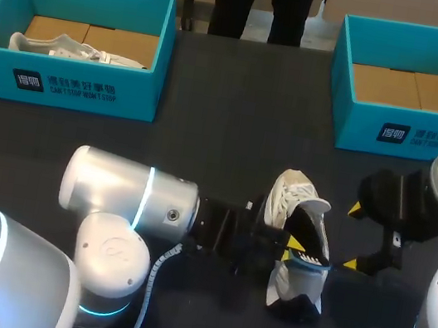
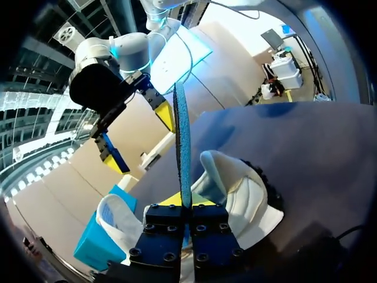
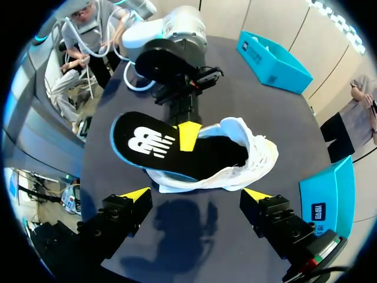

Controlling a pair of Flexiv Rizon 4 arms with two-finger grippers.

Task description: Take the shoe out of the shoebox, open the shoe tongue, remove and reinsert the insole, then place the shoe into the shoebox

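Dark tabletop (image 1: 232, 133) bears the white shoe (image 1: 289, 197), left hand (image 2: 187, 207) pinching its insole (image 3: 147, 141), right hand (image 3: 196, 194) spread wide

Bright, even overhead light; soft shadow on the dark table (image 3: 265, 106) beside the shoe (image 3: 250, 159).

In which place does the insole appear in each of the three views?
Head view: the insole sticks out of the white shoe, at the left pincer.
Left wrist view: a thin blue edge rising from between that pincer's fingers.
Right wrist view: its black face ahead of the open right pincer, half inside the shoe.
Shared landmark: the white shoe.
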